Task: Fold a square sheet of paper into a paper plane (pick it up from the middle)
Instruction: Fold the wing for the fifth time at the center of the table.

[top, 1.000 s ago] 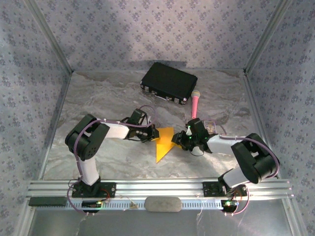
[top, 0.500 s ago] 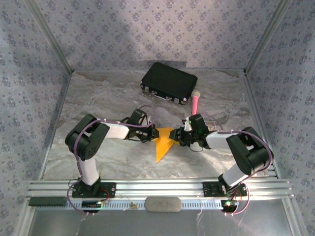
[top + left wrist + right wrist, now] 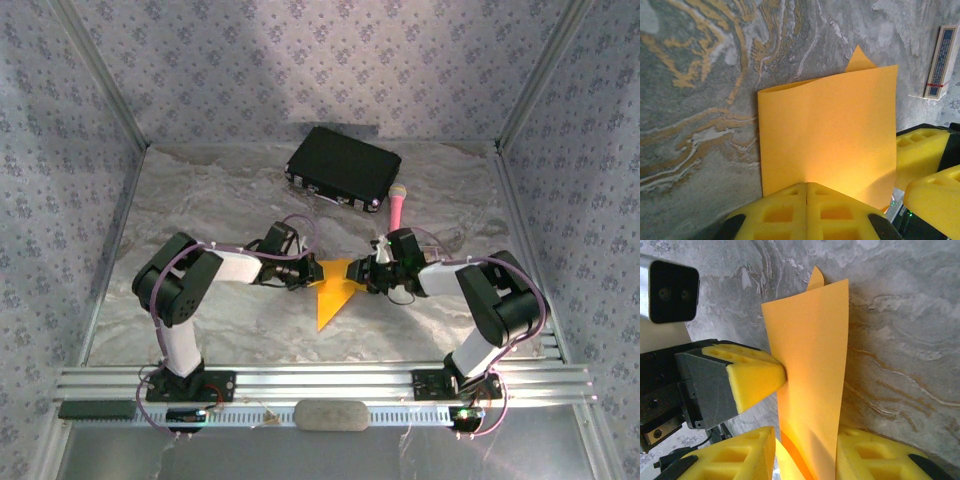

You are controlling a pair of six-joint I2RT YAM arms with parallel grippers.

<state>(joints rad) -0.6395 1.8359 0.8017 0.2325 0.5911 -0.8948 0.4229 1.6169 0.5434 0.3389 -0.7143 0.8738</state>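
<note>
Square sheet of paper (image 3: 335,295): orange-yellow, already creased, seen from above as a pointed wedge at the centre of the frame, low over the marbled worktop (image 3: 220,200). It is held up between the two arms.

Handling, as judged: very light, limp and easily crumpled. A bowed upper edge is noted in the left wrist view. A pinch at a folded edge is advised, since loose layers may slide or spring open.

Left gripper (image 3: 807,186): fingers pressed together, clamped on the sheet's edge at bottom centre of its own view.

Right gripper (image 3: 805,440): fingers bracket the sheet at the bottom of its view, with a gap between them. It is merely straddled, not pinched.

Views compared: the wrist views show the doubled layers and a small corner tip poking above the top edge, which the top view flattens to a plain wedge. A small boxed card (image 3: 940,62) is caught at upper right of the left wrist view. The black case (image 3: 343,168) and the pink microphone (image 3: 397,210) are given by the top view, above centre and well apart from the paper.
</note>
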